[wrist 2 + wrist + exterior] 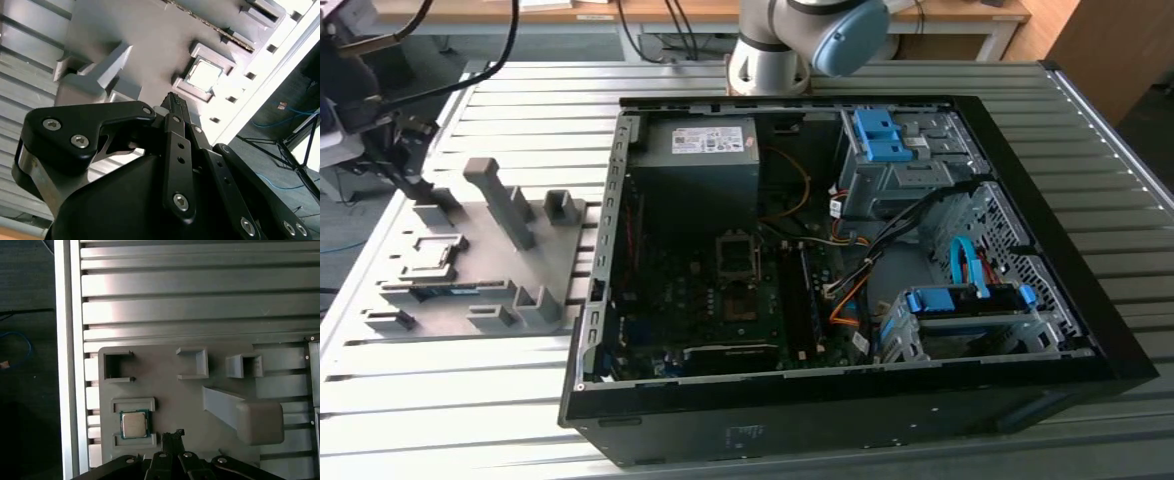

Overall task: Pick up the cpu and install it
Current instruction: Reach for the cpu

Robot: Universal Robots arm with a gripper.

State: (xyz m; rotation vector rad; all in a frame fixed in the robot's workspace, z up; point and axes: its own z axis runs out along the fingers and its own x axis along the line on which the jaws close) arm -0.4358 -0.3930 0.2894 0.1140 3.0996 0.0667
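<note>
fingers [176, 107] drawn together, gripping nothing, poised over grey fixture plate [170, 385] near the cpu | cpu [134, 424]: small square, silvery top, green rim, lying flat in framed pocket [133, 404] on the plate | plate rests on slatted worktop [200, 295]

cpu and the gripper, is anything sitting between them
No object: in the first wrist view only a bare strip of the grey fixture plate lies between the cpu and the gripper.

Open PC case [854, 425] by grey fixture [560, 255]
</note>
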